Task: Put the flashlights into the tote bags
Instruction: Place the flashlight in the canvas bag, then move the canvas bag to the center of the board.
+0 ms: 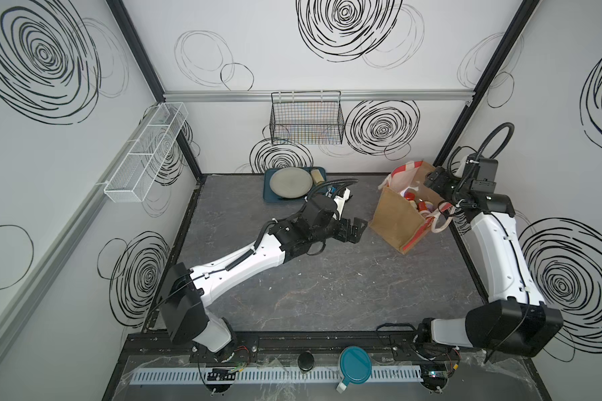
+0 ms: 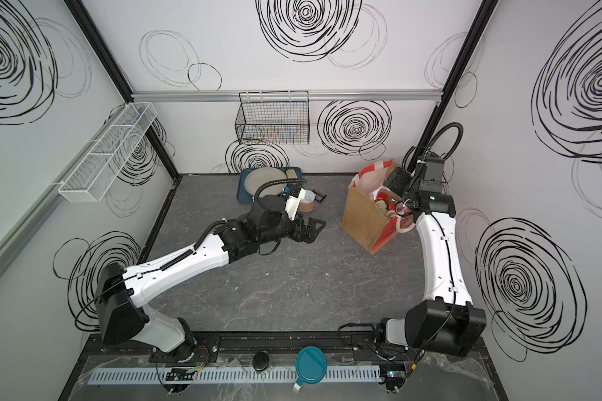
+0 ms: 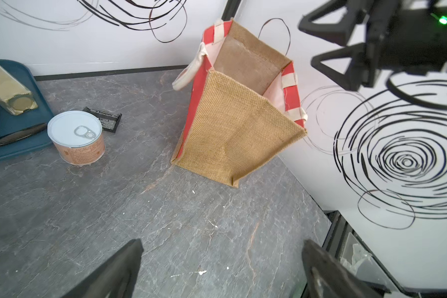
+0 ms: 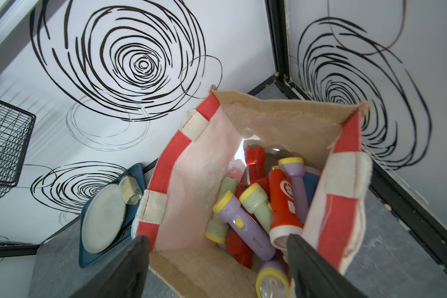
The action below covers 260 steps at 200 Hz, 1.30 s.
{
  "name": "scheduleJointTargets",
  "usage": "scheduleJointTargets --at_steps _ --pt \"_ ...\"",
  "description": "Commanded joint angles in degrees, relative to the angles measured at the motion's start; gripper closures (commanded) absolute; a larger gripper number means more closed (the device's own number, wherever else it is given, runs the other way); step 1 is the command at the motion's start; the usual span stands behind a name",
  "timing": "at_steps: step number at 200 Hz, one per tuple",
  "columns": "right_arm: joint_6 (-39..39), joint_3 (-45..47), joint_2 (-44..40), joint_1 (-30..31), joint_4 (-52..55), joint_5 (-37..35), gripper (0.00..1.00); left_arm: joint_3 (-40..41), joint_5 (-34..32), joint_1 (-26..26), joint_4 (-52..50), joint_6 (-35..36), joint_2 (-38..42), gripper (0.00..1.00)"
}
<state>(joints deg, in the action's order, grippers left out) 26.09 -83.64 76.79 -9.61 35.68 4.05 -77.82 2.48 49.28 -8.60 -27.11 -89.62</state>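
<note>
White swirl-marked walls (image 1: 292,69), grey tabletop (image 1: 327,277)

No words or numbers can be read anywhere.

The orange-red flashlight (image 4: 284,203) inside the tote bag (image 4: 191,206) has a white sign on its side, but it is too blurry to make out. A lilac flashlight (image 4: 245,227) next to it has a tiny pale mark near its tail, too faint to read.

In a top view, the round tin (image 2: 307,205) stands at about 12 o'clock on the table. It has brown print around its side, too small to read. The black flat piece (image 3: 106,122), at about 2 o'clock from the tin, has rows of tiny pale marks, also too small.
</note>
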Motion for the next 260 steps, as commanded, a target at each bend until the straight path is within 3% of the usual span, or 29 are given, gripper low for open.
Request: scheduleJointTargets --at_steps 1,45,102,164,203,260 --pt "1.2 0.4 -2.2 -3.2 7.9 0.5 0.13 -4.8 0.8 -1.2 3.1 -2.6 -4.7 0.02" --pt "3.6 3.9 -2.9 -9.0 8.4 6.8 0.12 -16.9 3.4 -2.1 6.8 -6.3 -16.4 0.04" --pt "3.2 8.3 -0.9 -11.7 6.3 11.0 0.13 -29.3 4.1 -2.3 16.4 -13.2 -31.2 0.08" --pt "3.5 8.7 1.8 -12.0 6.3 9.7 0.17 -36.1 3.5 -3.1 26.9 -18.0 -41.4 0.14" --pt "3.7 7.6 4.2 -12.5 6.5 9.7 0.24 -39.8 5.0 -3.4 30.4 -19.6 -46.8 0.35" --pt "3.5 8.8 6.0 -13.2 4.7 10.6 0.5 -37.9 7.3 -3.4 32.1 -19.1 -46.1 0.74"
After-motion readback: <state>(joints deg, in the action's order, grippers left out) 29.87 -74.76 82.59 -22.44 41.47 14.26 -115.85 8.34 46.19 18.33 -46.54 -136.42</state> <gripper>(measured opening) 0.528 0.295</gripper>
